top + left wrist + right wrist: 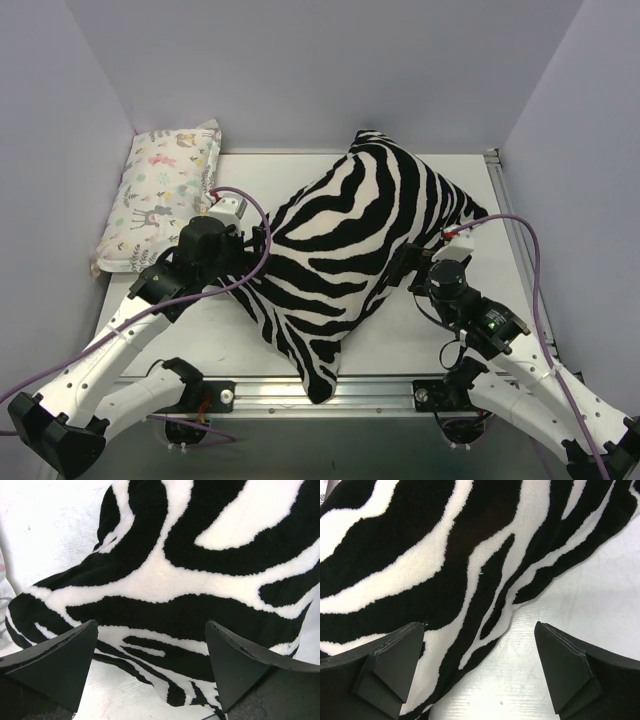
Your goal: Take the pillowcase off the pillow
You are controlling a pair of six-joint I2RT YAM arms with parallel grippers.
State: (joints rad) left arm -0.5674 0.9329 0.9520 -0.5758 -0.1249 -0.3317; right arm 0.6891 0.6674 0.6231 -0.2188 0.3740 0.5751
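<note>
Desk (410, 335), white, arms mounted at its near edge.

Pillowcase (355, 250): zebra side out, lying diamond-wise across the middle of the desk. It is plump and rounded. Whatever fills it is hidden under the fabric, and I cannot make out an opening from here. Far corner points toward the back wall. Near corner droops over the front rail between the two arm bases.

Left tool (255, 240): jaws spread wide, at the left corner of the pillowcase. Wrist view shows the tool (150, 626) with that striped corner (165, 585) bulging just ahead of the fingers and nothing pinched between them.

Right tool (415, 262): also spread apart, at the lower right edge of the pillowcase. In the wrist view of the tool (479, 626), the fabric edge (470, 580) runs diagonally between the fingers, one finger over stripes, the other over bare desk. Holding nothing.

Small pastel animal-print pillow (165, 195): far left corner of the desk, against the wall, apart from the pillowcase.
</note>
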